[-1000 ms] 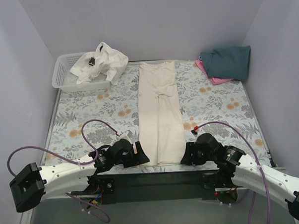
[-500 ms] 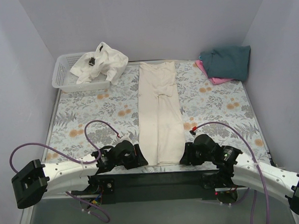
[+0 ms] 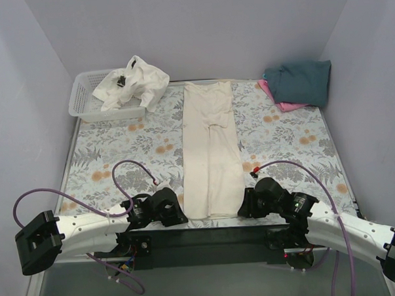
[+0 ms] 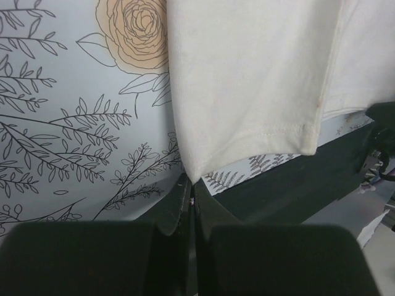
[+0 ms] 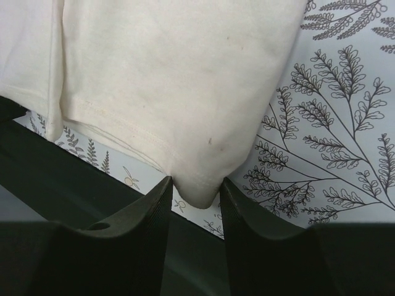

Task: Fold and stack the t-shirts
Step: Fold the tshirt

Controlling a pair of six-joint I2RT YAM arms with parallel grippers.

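A cream t-shirt (image 3: 210,147) lies folded into a long narrow strip down the middle of the flowered table, its hem at the near edge. My left gripper (image 3: 181,214) is at the hem's left corner. In the left wrist view the left gripper (image 4: 192,184) is shut, with the pointed corner of the cream t-shirt (image 4: 247,92) pinched between its tips. My right gripper (image 3: 243,209) is at the hem's right corner. In the right wrist view the right gripper (image 5: 195,182) stands partly open, and the bunched corner of the cream t-shirt (image 5: 173,80) sits between its fingers, touching both.
A white lattice basket (image 3: 83,104) at the back left holds crumpled white t-shirts (image 3: 132,82). At the back right a folded teal t-shirt (image 3: 299,81) lies on a pink one (image 3: 284,106). The table's dark front edge (image 4: 296,185) runs just under both grippers.
My left gripper has shut on the hem's left corner. My right gripper's jaws have narrowed round the right corner. Both arms have edged slightly inward toward the shirt.
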